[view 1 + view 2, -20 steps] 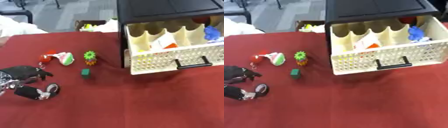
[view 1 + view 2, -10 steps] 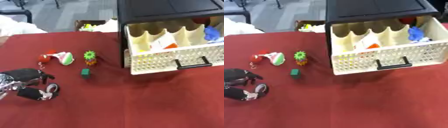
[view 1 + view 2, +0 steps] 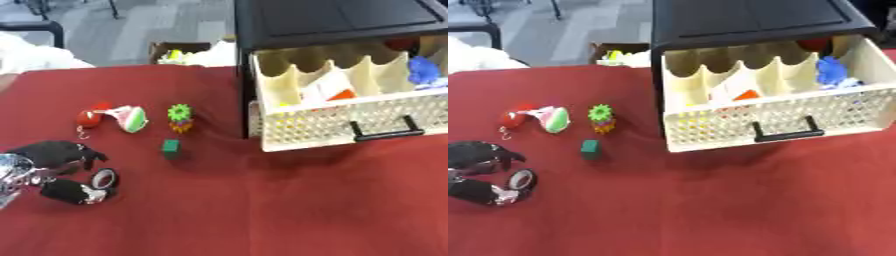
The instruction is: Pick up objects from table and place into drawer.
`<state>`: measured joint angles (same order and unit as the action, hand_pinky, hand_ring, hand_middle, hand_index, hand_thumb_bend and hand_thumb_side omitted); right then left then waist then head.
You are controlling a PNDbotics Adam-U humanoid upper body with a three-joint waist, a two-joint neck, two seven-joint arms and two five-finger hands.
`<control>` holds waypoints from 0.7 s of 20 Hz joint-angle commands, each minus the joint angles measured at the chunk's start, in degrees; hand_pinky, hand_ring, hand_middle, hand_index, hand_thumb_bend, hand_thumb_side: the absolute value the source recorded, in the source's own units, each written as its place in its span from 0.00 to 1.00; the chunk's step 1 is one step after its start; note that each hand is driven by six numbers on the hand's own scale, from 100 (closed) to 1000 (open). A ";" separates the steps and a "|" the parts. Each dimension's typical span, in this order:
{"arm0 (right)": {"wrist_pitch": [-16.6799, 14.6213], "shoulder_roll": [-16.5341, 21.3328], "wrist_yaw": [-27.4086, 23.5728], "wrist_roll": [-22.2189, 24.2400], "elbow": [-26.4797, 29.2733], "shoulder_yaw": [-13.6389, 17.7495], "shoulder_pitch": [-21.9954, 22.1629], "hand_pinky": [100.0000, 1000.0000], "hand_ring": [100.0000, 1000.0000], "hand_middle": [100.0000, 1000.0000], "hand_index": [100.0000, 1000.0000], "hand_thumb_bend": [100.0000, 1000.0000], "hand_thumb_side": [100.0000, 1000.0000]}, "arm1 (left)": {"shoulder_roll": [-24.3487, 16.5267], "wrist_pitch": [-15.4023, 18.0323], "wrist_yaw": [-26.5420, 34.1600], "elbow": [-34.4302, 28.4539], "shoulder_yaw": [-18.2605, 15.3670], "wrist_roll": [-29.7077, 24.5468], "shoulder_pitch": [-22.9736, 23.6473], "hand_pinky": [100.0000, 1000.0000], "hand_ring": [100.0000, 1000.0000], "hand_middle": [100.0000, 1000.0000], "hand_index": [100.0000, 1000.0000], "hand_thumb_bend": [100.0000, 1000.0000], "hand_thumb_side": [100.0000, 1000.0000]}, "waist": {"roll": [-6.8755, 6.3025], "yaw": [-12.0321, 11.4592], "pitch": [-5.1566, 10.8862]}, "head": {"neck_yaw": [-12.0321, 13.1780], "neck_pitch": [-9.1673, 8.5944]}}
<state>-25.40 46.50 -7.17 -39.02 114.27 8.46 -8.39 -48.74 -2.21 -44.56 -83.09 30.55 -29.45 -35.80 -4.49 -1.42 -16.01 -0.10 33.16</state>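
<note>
The left hand lies on the red table at the left edge, fingers curled, holding nothing. A green block, a green-orange toy and a red-green-white toy sit beside it, left of the open drawer.

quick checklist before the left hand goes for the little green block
1. Cream perforated plastic drawer pulled open: ok.
2. Small green block lying free on the red tablecloth, apart from the green and orange gear toy: ok.
3. Left hand near the block: ok, it sits at the left edge, just left of the block.
4. Left hand fingers empty: ok.
5. Right hand ready: cannot tell, not in view.
</note>
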 commanded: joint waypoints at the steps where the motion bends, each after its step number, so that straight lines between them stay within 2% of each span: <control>1: -0.22 1.11 -0.20 -0.26 0.32 0.65 -0.44 0.31 0.44 0.43 0.72 0.00 1.00 | -1.21 0.72 -1.89 0.49 -0.57 0.24 -0.63 0.45 0.57 0.65 0.95 0.39 0.91 | 0.21 -0.03 0.81 | 0.16 -0.43; 12: -0.10 0.70 -0.09 -0.37 0.32 0.74 -0.27 0.30 0.44 0.43 0.72 0.00 1.00 | -0.22 0.12 -0.82 2.12 -0.73 1.60 -0.86 0.38 0.53 0.62 0.89 0.32 0.85 | 0.38 0.24 0.78 | 0.51 -0.85; 14: -0.10 0.62 -0.02 -0.35 0.32 0.72 -0.24 0.30 0.44 0.43 0.72 0.00 1.00 | -0.10 0.07 -0.92 2.51 -0.77 1.91 -0.86 0.37 0.52 0.61 0.88 0.30 0.81 | 0.41 0.29 0.74 | 0.56 -0.92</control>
<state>-25.33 46.05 -7.17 -39.06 114.27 8.46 -8.32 -47.70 -2.07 -45.55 -80.53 30.54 -27.98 -35.83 -4.40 -1.13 -16.09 0.24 32.77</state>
